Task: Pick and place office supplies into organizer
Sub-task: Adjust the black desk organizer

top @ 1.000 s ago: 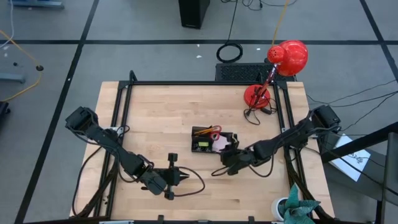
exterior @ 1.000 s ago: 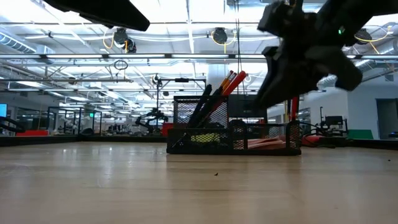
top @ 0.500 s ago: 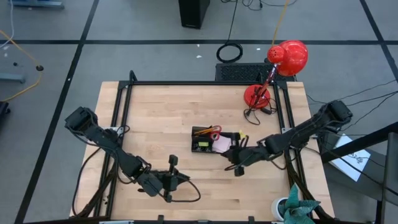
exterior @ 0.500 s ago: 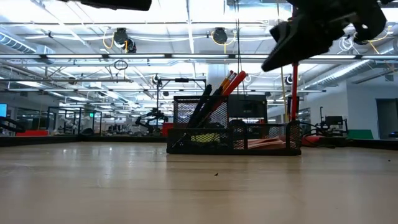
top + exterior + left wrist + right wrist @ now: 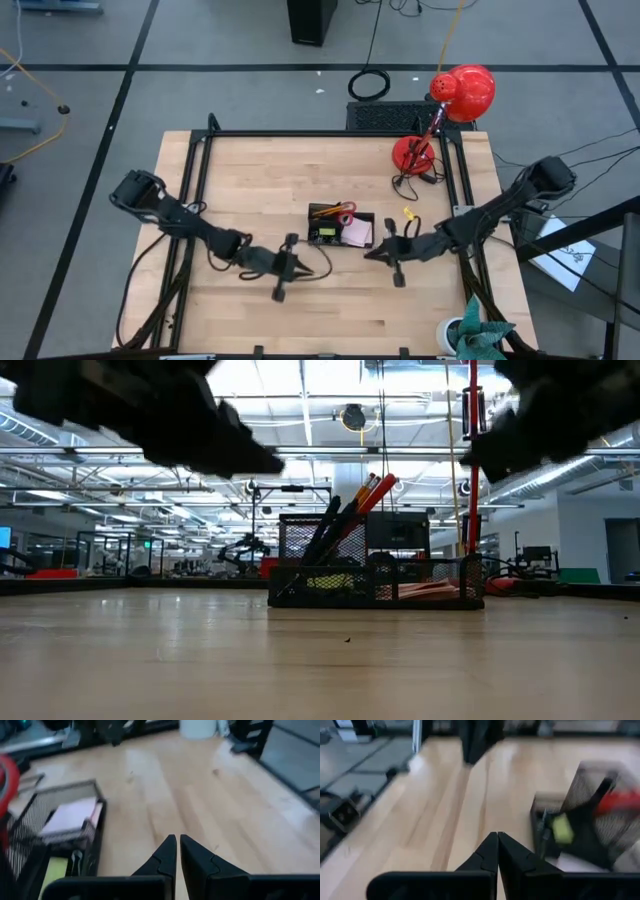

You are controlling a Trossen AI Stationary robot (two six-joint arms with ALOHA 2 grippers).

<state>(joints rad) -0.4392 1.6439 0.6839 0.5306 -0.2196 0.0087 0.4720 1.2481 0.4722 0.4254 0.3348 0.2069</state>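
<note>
Two grippers flank the organizer (image 5: 340,228) at mid-table, fingers together and empty: left gripper (image 5: 303,268) just beside its near-left corner, right gripper (image 5: 372,254) off its near-right corner. No writing is legible. Only the low view shows pens (image 5: 330,530) and pencils (image 5: 372,496) standing tilted; the high and wrist views show the sticky pad (image 5: 70,816) inside the organizer.
</note>
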